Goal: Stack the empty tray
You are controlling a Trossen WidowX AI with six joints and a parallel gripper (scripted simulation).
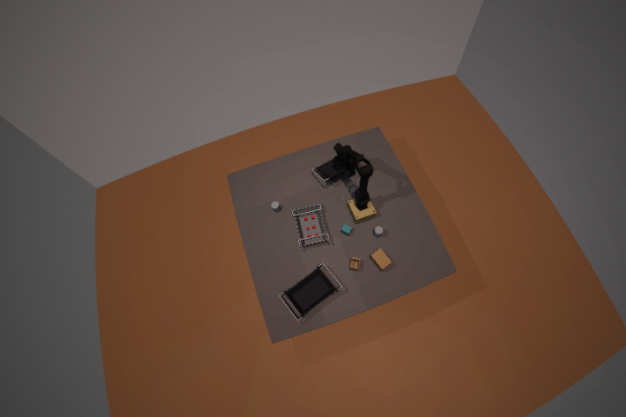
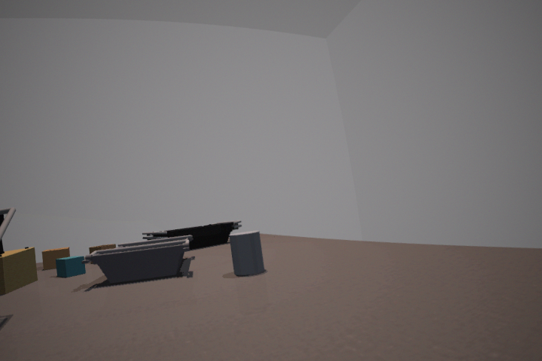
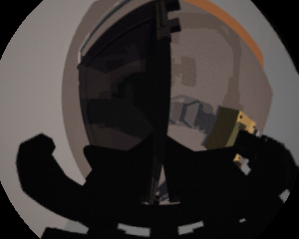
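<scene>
The loaded tray [image 1: 298, 227] [image 2: 141, 265] is grey and stands on the table near its middle. Several small red blocks [image 1: 314, 226] lie inside. Its two wire bars [image 1: 307, 211] [image 1: 314, 238] lie in across the top, one near each end. My gripper [image 1: 344, 170] [image 3: 156, 134] is shut on a long side wall of an empty black tray [image 1: 327, 170] [image 3: 115, 85]. This tray is off the table near the back edge and looks tilted. Its wire bar [image 2: 1, 236] shows at the left edge in the exterior view, above its shadow. The fingertips are dark and partly hidden.
Another empty black tray [image 1: 311, 291] [image 2: 201, 236] stands at the front left. A grey cylinder [image 1: 275, 206] [image 2: 247, 253] stands left of the loaded tray, another [image 1: 378, 231] by the arm's base [image 1: 362, 211]. A teal block [image 1: 346, 229], small open box [image 1: 355, 263] and orange block [image 1: 381, 259] lie right.
</scene>
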